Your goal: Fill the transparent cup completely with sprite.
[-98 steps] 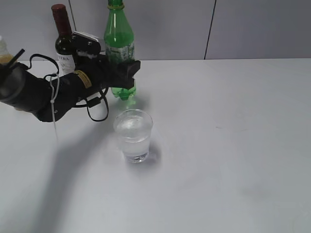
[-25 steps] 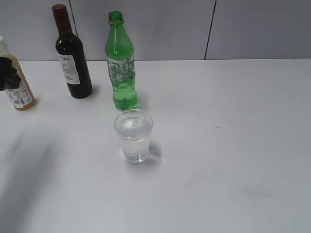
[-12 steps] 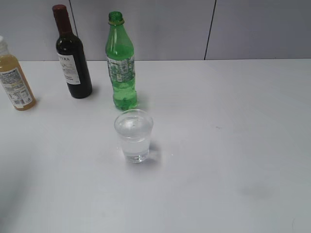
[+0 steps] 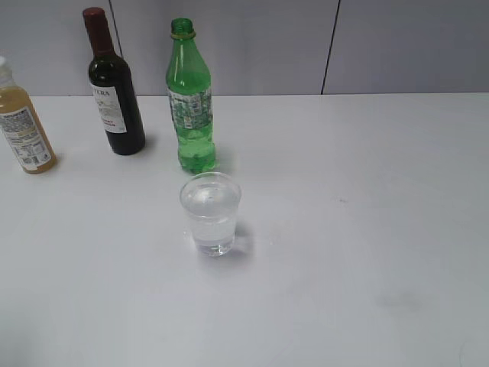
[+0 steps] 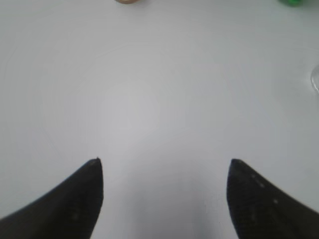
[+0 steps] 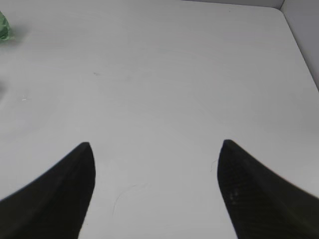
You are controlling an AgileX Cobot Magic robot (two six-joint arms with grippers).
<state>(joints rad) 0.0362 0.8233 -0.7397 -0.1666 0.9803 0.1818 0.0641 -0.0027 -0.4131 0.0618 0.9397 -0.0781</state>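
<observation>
Wrist views only: left gripper and right gripper, each spread apart over bare counter, holding nothing. Exterior view only: one transparent cup, nearly brimful of clear sprite, centre-left; behind it, three upright bottles: green bottle, dark wine bottle, yellowish juice bottle.

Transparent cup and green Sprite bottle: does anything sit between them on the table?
Nothing. In the exterior view, only bare white table separates the transparent cup from the green Sprite bottle behind it.

Bright even light, soft wrist views.
</observation>
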